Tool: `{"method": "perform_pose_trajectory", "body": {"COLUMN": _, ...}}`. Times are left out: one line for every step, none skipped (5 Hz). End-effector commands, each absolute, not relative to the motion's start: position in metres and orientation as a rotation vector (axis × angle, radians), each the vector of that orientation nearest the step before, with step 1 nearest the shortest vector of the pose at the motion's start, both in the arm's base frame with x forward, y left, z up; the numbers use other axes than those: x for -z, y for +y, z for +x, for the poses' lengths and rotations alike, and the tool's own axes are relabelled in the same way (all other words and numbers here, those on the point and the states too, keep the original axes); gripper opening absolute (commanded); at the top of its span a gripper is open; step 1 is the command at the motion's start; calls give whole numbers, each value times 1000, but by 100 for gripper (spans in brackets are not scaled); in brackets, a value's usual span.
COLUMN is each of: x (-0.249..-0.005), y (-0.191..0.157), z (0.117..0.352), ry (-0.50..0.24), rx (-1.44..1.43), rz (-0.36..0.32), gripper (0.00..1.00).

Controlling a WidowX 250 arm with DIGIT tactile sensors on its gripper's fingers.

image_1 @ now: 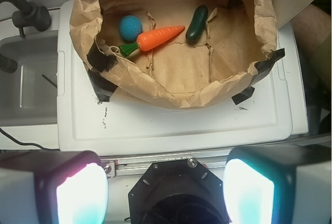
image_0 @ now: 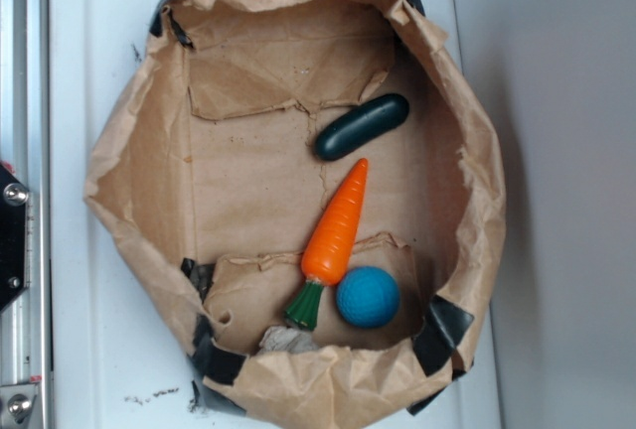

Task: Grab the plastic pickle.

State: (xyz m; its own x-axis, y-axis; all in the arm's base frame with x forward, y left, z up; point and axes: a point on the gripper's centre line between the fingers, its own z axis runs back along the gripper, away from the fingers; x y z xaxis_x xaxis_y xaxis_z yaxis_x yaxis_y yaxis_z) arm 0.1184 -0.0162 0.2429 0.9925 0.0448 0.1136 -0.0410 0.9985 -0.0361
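While my end effector (image_1: 166,182) hangs back from the white table (image_1: 176,125), its two fingers (image_1: 80,193) stand wide apart with nothing between them, well short of the brown paper bag (image_0: 139,166) that sits rolled open on the table. The plastic pickle (image_0: 362,126) lies on the bag's floor toward the far side, as the wrist view shows it, resting tilted near the paper wall. Just beside it, the orange carrot (image_0: 338,225) points its tip toward the pickle, the two close but whether they touch I cannot tell. The carrot's green stem (image_0: 305,304) ends next to the blue ball (image_0: 368,296), which sits near the bag's wall. Black tape (image_0: 442,330) patches the bag's rim.
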Motion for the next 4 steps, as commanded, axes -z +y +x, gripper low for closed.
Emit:
{"method": "perform_pose_trajectory", "body": {"x": -243, "y": -16, "z": 118, "ry": -115, "rx": -43, "rz": -34, "gripper": 100}}
{"method": "perform_pose_trajectory", "body": {"x": -242, "y": -12, "z": 145, "ry": -128, "rx": -130, "rz": -36, "gripper": 100}}
{"method": "perform_pose_trajectory", "body": {"x": -233, "y": -6, "z": 167, "ry": -148, "rx": -183, "rz": -14, "gripper": 100}}
{"method": "perform_pose_trajectory", "body": {"x": -213, "y": 10, "z": 199, "ry": -151, "rx": -224, "rz": -13, "gripper": 100}}
